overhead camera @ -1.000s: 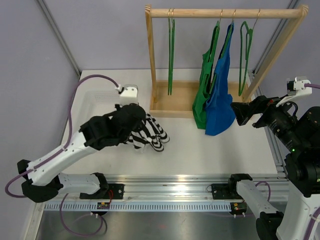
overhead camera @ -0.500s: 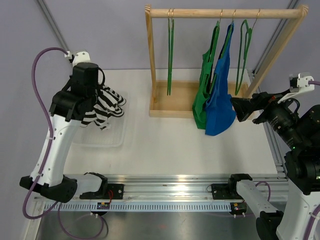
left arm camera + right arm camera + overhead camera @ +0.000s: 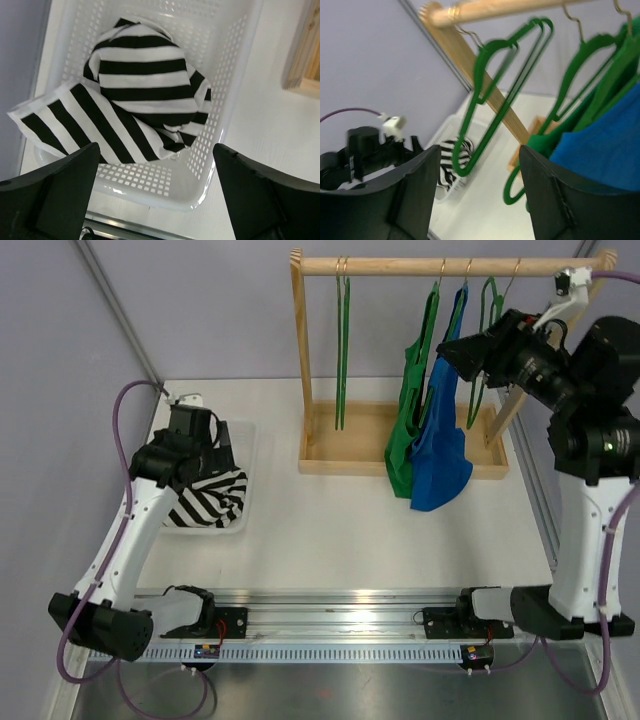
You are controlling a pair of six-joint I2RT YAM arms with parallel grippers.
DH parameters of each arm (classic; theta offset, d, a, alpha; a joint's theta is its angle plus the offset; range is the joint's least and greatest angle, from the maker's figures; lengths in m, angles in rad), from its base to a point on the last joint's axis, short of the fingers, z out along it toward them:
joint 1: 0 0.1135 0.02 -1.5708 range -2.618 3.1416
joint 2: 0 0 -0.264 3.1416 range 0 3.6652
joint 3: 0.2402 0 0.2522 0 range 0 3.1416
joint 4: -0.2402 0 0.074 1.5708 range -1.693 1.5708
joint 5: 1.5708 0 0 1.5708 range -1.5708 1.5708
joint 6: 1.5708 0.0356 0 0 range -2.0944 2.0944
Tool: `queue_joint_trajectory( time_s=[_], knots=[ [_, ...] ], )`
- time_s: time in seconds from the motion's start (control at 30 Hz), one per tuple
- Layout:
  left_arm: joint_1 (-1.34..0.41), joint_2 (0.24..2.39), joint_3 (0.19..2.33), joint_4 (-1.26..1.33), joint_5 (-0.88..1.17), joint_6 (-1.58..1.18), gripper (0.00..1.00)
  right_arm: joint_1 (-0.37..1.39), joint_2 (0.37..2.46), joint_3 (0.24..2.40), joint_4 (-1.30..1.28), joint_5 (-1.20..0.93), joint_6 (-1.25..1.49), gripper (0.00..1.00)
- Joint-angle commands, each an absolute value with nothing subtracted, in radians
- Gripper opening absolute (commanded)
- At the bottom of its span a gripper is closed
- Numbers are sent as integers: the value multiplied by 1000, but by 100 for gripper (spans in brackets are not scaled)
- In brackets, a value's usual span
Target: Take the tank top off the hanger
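Striped top [image 3: 140, 95] now lies in basket [image 3: 235, 95] under wide left pincer [image 3: 155, 162]; right pincer [image 3: 477, 167], raised to 2 o'clock, wide beside blurred hangers [image 3: 492, 95].

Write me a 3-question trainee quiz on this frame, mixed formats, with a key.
1. True or false: the striped garment lies inside the white basket.
2. How many garments hang on the wooden rack? A) one B) two C) three
3. Fill in: the left fingers stand ___ above the basket, holding nothing.

Key
1. True.
2. B: the green tank top and the blue tank top; the other three hangers are bare.
3. open
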State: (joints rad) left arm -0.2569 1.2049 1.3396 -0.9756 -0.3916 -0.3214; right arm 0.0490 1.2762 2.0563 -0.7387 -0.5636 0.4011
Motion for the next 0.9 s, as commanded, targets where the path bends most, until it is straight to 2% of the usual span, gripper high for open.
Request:
queue_joint_trajectory(
  time_s=[0.0,0.03,0.1,0.23,0.37,0.63,0.87],
  knots=[
    [-300,1057,1237,-870,-262,-298,99,136,1403,2216,-839,-421,375,69],
    [-319,1030,1208,-855,-261,-298,99,178,1434,2258,-909,-240,326,66],
    [-366,916,1125,-816,-262,-310,99,268,1524,2368,-983,-50,282,62],
    [-405,827,1017,-766,-247,-339,99,339,1612,2442,-1026,225,247,55],
    [-414,769,948,-739,-255,-344,99,356,1626,2425,-1023,307,233,52],
    [-430,795,930,-739,-232,-327,99,364,1606,2399,-1003,351,189,52],
    [-431,790,927,-735,-213,-321,99,364,1713,2462,-1026,406,138,52]
  ],
)
